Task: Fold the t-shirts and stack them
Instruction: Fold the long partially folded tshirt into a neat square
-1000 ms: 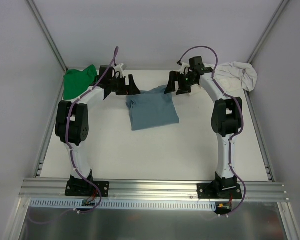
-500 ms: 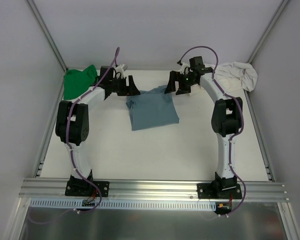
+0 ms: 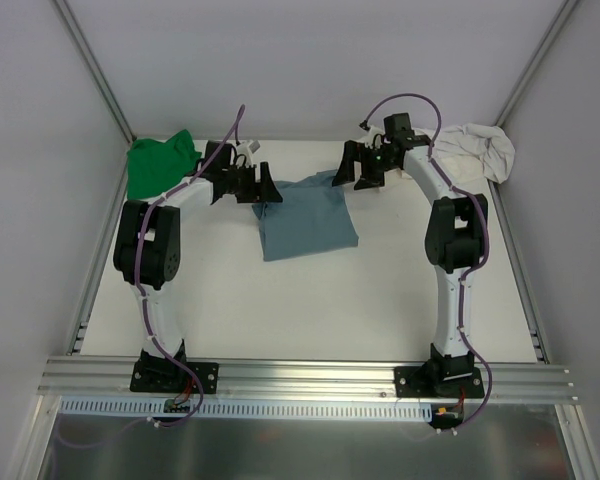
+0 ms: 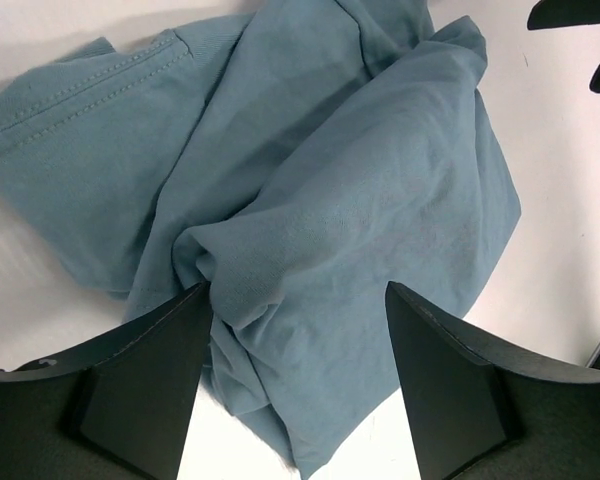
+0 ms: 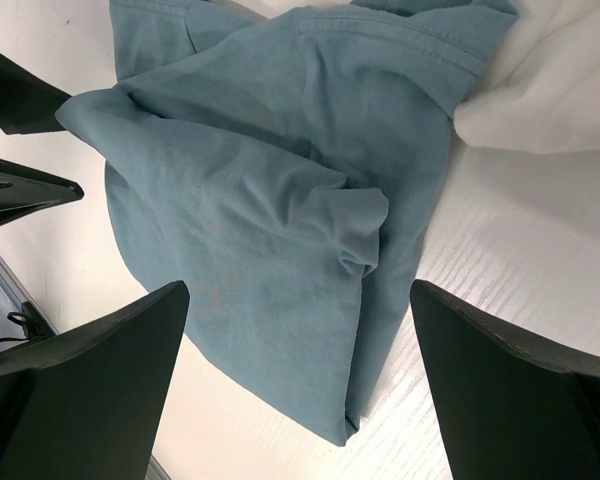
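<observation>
The left gripper (image 3: 263, 187) has slid in over the slate-blue t-shirt (image 3: 305, 220), jaws spread astride its bunched corner. The right gripper (image 3: 352, 174) hangs wide open above the opposite corner. A left-handed pinch looks likely next.

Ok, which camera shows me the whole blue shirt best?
Top external: the blue shirt shows nearly its full outline there, lying roughly folded and a little rumpled. The left wrist view gives a close look at its bunched folds and a stitched hem, but crops it. The right wrist view shows most of it close up, with the top edge out of frame.
</observation>
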{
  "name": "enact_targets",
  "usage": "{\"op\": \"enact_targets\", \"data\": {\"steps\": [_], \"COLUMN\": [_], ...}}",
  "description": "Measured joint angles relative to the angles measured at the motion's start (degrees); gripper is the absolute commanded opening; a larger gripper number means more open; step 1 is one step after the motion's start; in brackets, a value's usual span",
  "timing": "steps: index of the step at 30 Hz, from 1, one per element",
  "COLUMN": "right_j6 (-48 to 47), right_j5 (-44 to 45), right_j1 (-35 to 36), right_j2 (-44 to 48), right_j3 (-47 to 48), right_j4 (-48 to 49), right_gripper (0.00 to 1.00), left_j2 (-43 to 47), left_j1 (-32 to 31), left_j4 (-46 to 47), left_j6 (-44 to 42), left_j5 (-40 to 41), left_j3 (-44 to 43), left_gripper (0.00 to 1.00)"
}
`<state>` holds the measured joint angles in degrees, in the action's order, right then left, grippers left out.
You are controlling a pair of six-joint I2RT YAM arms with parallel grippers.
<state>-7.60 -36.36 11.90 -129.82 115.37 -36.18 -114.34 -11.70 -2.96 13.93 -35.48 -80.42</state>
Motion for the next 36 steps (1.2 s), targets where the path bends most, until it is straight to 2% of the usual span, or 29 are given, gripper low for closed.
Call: {"op": "enact_targets", "data": {"steps": [1,2,4,5,20,30,33,36], "right_j6": [0.1,0.1,0.1,0.2,1.0,1.2,1.2,1.2], "right_j5": [-0.1,-0.2,-0.2,-0.4,-2.3,-3.1,-3.4,-3.4], "right_j1": [0.0,-0.1,-0.2,-0.2,-0.7,-0.8,-0.8,-0.8], "right_j2": [0.0,0.0,0.0,0.0,0.0,0.0,0.0,0.2], "right_j3": [0.0,0.0,0.0,-0.1,-1.0,-1.7,-1.9,-2.1], "right_j4": [0.0,0.0,0.0,0.1,0.9,1.0,0.9,0.9], "right_gripper": [1.00,1.00,1.00,0.99,0.99,0.99,1.00,1.00], "left_j2": [0.0,0.0,0.0,0.0,-0.1,-0.1,-0.1,-0.5], "left_j1": [0.0,0.0,0.0,0.0,0.0,0.2,0.5,1.0], "left_j4": [0.0,0.0,-0.1,-0.2,-0.4,-1.2,-1.5,-1.9], "left_j6": [0.0,0.0,0.0,0.1,-1.5,-3.0,-3.0,-3.0], "left_j5": [0.0,0.0,0.1,0.1,5.5,8.5,9.3,10.8], "left_j3": [0.0,0.0,0.0,0.0,-0.7,-6.1,-6.5,-6.6], "left_gripper": [0.65,0.47,0.21,0.00,0.00,0.00,0.04,0.29]}}
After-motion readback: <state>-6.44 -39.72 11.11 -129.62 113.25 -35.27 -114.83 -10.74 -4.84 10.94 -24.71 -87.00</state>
